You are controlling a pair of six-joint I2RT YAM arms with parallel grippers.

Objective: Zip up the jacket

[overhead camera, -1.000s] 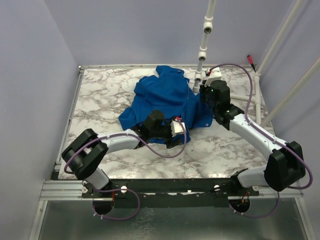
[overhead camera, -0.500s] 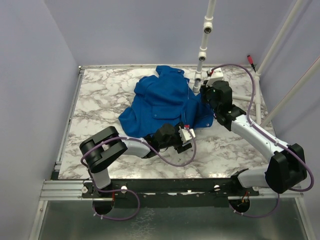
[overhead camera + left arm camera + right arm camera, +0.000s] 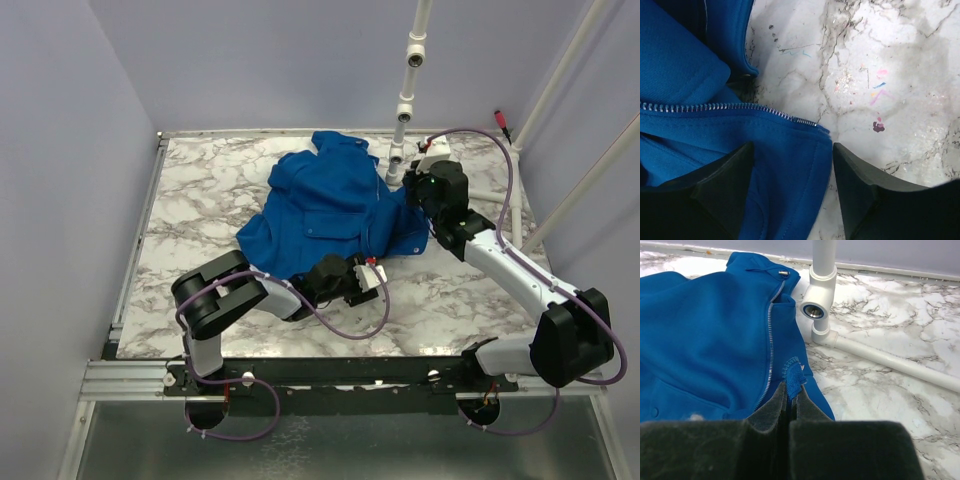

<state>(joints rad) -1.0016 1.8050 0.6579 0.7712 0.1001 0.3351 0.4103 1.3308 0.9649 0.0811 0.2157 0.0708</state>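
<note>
The royal-blue jacket (image 3: 330,205) lies crumpled on the marble table (image 3: 200,190), its front zipper teeth (image 3: 725,106) showing in the left wrist view. My left gripper (image 3: 792,195) is open, its jaws standing either side of the jacket's lower front corner (image 3: 790,165), low over the near hem (image 3: 340,262). My right gripper (image 3: 791,400) is shut on a small tip of the jacket's edge (image 3: 794,375) beside the zipper line (image 3: 769,340), at the jacket's right side (image 3: 425,195).
A white pipe fitting (image 3: 819,310) with a tube running right stands just behind the right gripper; its upright (image 3: 405,100) rises over the table's back. Small coloured marks (image 3: 877,95) stain the marble right of the hem. Purple cables loop along both arms.
My left arm has moved down, bringing its gripper lower over the near hem. The right gripper has shifted only slightly and keeps its hold.
</note>
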